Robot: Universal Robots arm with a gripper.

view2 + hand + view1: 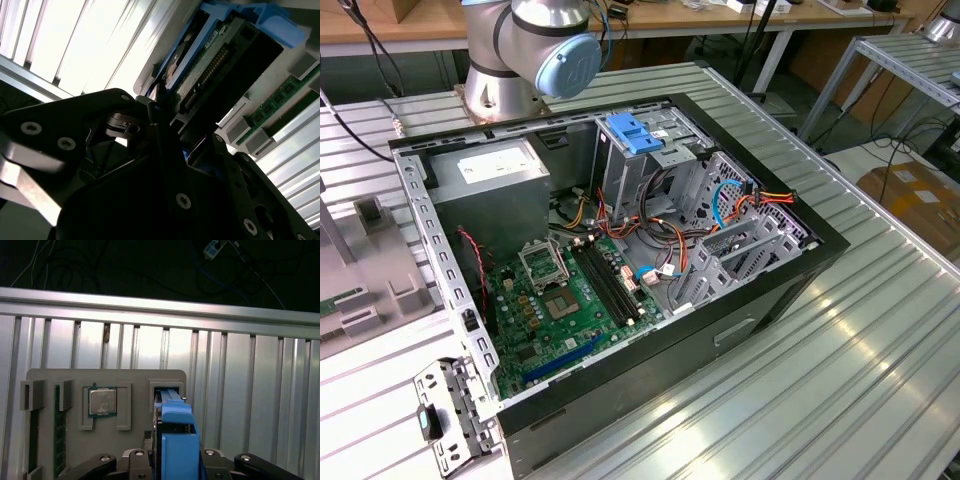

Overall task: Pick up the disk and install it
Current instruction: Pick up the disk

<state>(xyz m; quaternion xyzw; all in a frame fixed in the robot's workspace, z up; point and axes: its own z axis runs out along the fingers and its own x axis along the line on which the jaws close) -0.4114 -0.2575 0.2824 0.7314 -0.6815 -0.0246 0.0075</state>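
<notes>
Closest thing up is the pincer (177, 460). Its two black fingers are closed in on either side of the disk (176, 440), and as far as I can see they're clamped on the blue carrier edges. The disk stands on edge in a slot of a grey holder tray (135, 377). In the second wrist view you can see the disk's (215, 60) circuit-board side and a row of connector pins.

Just beside the disk's slot in the same tray is a processor chip (102, 401), lying flat in its own pocket. Past that is a green memory stick (59, 430), standing in a narrow slot. The tray sits on the ribbed aluminium table (240, 390).

The exterior view has the open computer case (750, 330) lying on its side on the table. The green motherboard (560, 300) is toward the near end and the grey power supply (490, 185) is at the exterior view's left. A blue bracket (635, 133) tops the metal cage further back. The arm's base (535, 50) is at the far end behind the case.
</notes>
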